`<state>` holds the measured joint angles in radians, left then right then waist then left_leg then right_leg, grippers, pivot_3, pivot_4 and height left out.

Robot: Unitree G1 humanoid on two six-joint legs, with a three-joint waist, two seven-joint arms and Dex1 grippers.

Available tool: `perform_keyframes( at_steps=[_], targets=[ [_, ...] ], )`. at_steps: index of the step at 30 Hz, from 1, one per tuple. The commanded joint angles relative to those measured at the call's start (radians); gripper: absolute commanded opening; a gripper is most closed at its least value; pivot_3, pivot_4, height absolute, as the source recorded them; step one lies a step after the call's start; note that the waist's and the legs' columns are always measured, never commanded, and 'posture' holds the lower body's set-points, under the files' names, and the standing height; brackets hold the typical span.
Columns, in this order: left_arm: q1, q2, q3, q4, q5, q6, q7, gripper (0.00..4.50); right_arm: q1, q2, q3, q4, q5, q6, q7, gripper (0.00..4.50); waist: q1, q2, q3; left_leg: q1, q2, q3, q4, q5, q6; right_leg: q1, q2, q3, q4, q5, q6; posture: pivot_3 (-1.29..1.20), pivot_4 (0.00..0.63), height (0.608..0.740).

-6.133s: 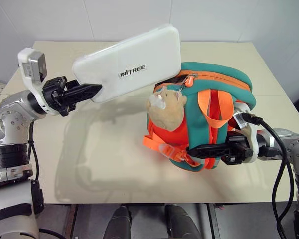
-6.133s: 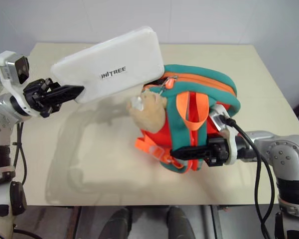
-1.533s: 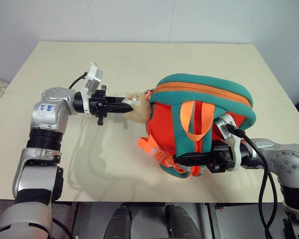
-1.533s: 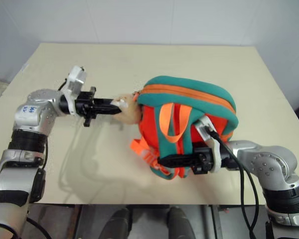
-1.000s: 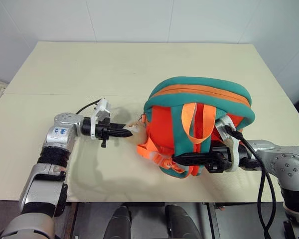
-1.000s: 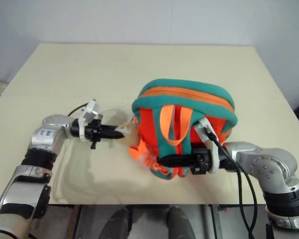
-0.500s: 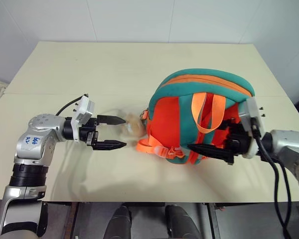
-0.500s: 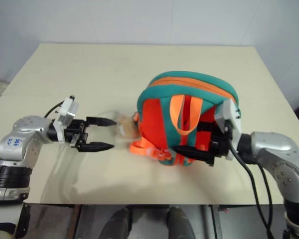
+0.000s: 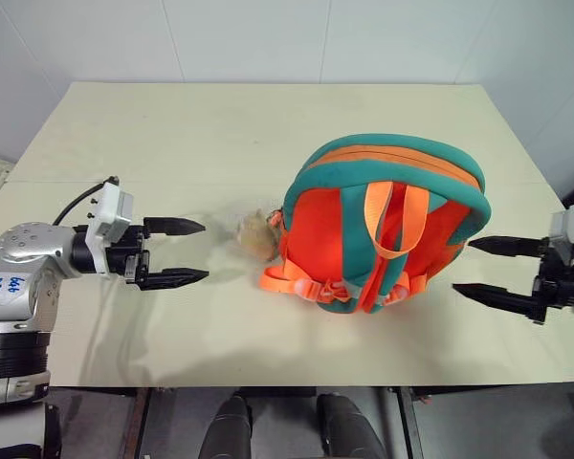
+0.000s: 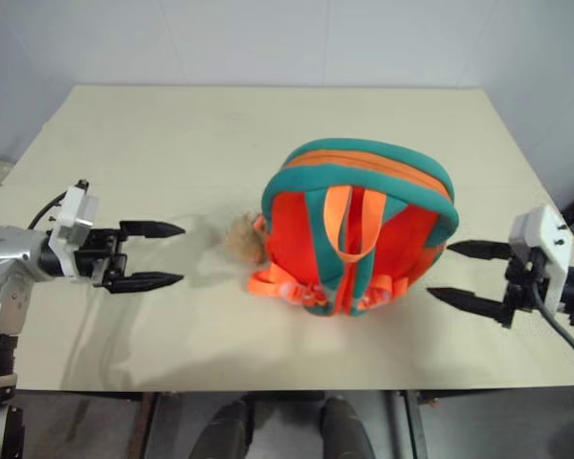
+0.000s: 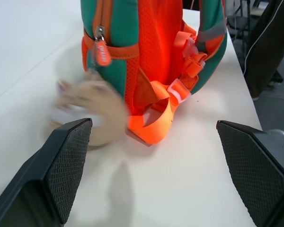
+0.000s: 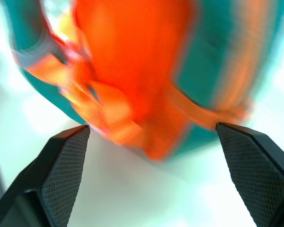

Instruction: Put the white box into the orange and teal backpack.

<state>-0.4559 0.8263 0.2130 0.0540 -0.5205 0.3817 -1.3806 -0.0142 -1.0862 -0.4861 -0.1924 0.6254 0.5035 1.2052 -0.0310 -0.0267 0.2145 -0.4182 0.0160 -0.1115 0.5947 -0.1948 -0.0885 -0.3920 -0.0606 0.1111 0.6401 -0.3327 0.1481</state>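
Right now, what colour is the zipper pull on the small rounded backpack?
Orange, hanging on the orange and teal backpack as its zipper pull; left wrist view shows it best.

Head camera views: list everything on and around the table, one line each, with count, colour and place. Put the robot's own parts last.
orange and teal backpack: one, bright orange with teal edging and orange webbing straps, standing right of the table's centre, zipper closed along the top.
plush toy: one, tan, lying on the table against the backpack's left side.
table: one, pale beige, under the backpack and toy, a white wall behind it.
left gripper: one, black fingers spread open, holding nothing, left of the plush toy and apart from it.
right gripper: one, black fingers spread open, holding nothing, right of the backpack and apart from it.
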Motion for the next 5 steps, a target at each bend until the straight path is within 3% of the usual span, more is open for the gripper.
perform_keyframes(
  at_steps=[1, 5],
  targets=[
    [-0.025, 0.002, 0.066, -0.016, -0.086, 0.030, 0.018, 4.48, -0.029, -0.029, -0.026, 0.042, -0.018, -0.052, 0.043, 4.50, 0.000, 0.000, 0.000, 0.000, 0.000, 0.000, 0.000, 0.000, 0.000, 0.000, 0.000, 0.000, 0.000, 0.000, 0.000, 0.00, 0.150, 0.740],
    [-0.031, 0.035, 0.068, 0.002, -0.086, 0.027, 0.007, 4.48, -0.068, -0.048, -0.012, 0.075, -0.024, -0.060, 0.078, 4.50, -0.002, 0.000, 0.000, 0.000, 0.000, 0.000, 0.000, 0.000, 0.000, 0.000, 0.000, 0.000, 0.000, 0.001, 0.001, 0.00, 0.150, 0.740]
  ],
)
